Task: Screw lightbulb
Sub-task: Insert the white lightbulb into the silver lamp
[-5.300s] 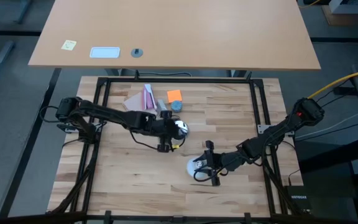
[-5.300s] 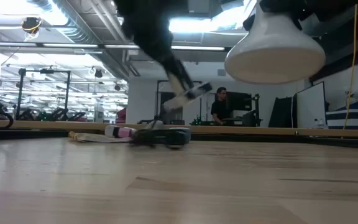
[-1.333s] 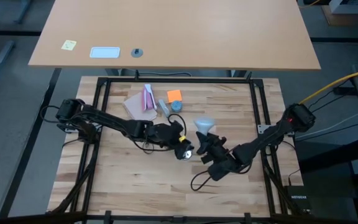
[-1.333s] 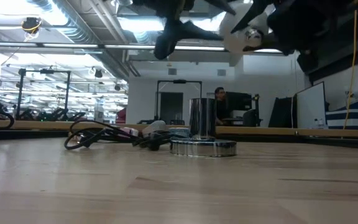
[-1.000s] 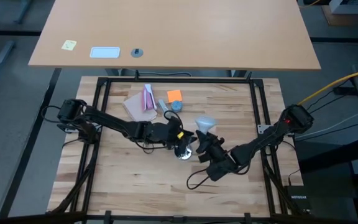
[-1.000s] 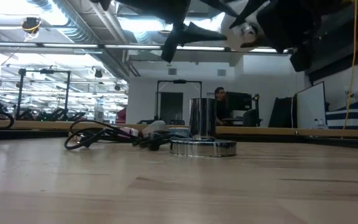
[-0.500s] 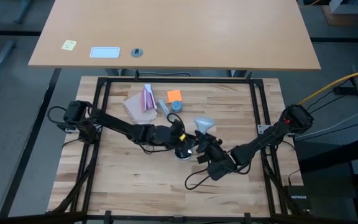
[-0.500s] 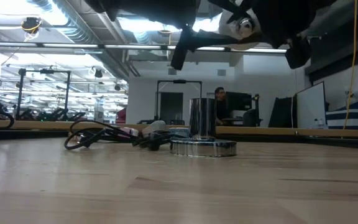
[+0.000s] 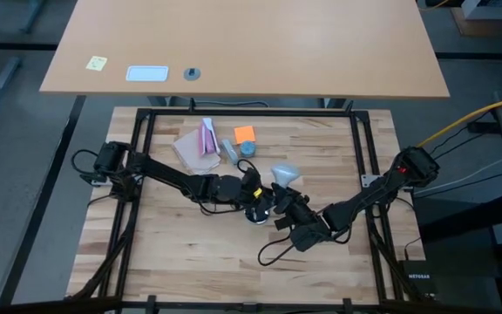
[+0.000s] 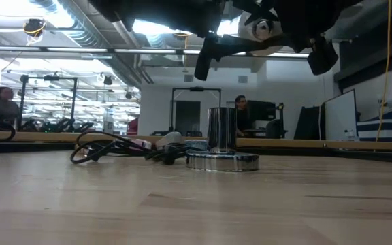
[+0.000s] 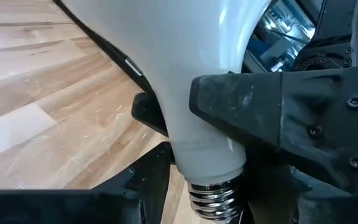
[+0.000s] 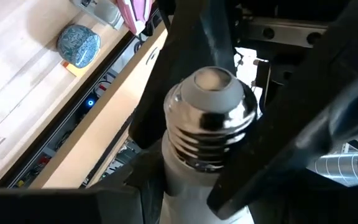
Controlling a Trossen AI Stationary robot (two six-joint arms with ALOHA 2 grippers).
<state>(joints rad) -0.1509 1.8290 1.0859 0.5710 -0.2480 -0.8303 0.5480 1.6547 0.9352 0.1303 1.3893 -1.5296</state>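
Note:
The lightbulb [image 9: 286,174] hangs in the air over the table's middle, with its globe toward the far edge and its silver screw base [image 12: 211,118] toward the near edge. My right gripper [image 9: 283,203] is shut on its neck. My left gripper [image 9: 261,202] comes in from the left. Its fingers [image 11: 146,186] stand apart on either side of the screw base [image 11: 216,196]. The silver socket [image 10: 223,144] stands upright on its round foot on the table below, and no gripper touches it. My right gripper pinches the bulb's pale neck [image 11: 188,118] between its two fingers [image 11: 260,112], just above the screw base. The fingers come about level from the table's right and lie across the neck. The bulb is lifted clear, lying roughly level. My left gripper flanks the screw base; whether it touches I cannot tell.
A black cord [image 9: 271,254] loops from the right arm's wrist. At the far middle lie a pink-and-beige packet [image 9: 199,141], an orange note [image 9: 245,133] and a blue-grey round piece [image 9: 247,149]. A black frame [image 9: 366,157] borders the table.
My left gripper has moved toward the table's right and a little up, closing in on the bulb, so that its fingers now stand around the screw base. The bulb has stayed aloft in my right gripper. The socket has moved toward the near edge.

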